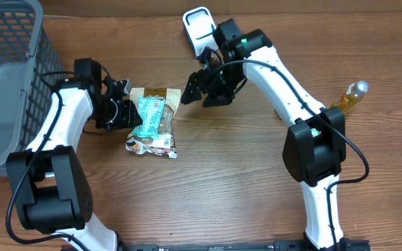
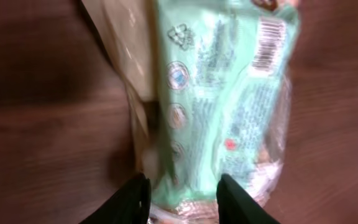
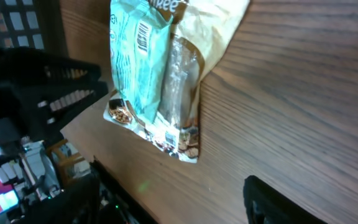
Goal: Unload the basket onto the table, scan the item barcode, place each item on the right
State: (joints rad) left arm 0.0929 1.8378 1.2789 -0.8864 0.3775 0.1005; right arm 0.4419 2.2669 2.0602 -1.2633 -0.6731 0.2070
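Observation:
The item is a crinkly snack bag (image 1: 152,120) with a separate mint-green packet on it, lying flat on the wooden table left of centre. The packet's barcode (image 2: 267,45) faces up near one end and also shows in the right wrist view as the barcode (image 3: 143,38). My left gripper (image 1: 128,111) is at the bag's left end, open. In the left wrist view the left gripper (image 2: 185,200) has its black fingers over the edge of the bag (image 2: 222,99). My right gripper (image 1: 199,89) hovers to the bag's right, open. In the right wrist view only bare wood lies between the jaws of the right gripper (image 3: 179,205).
A grey mesh basket (image 1: 5,70) stands at the far left edge. A white device (image 1: 199,28) lies at the back centre behind the right arm. A bottle of yellow liquid (image 1: 351,95) lies at the right. The left arm (image 3: 36,87) shows beyond the bag (image 3: 148,74).

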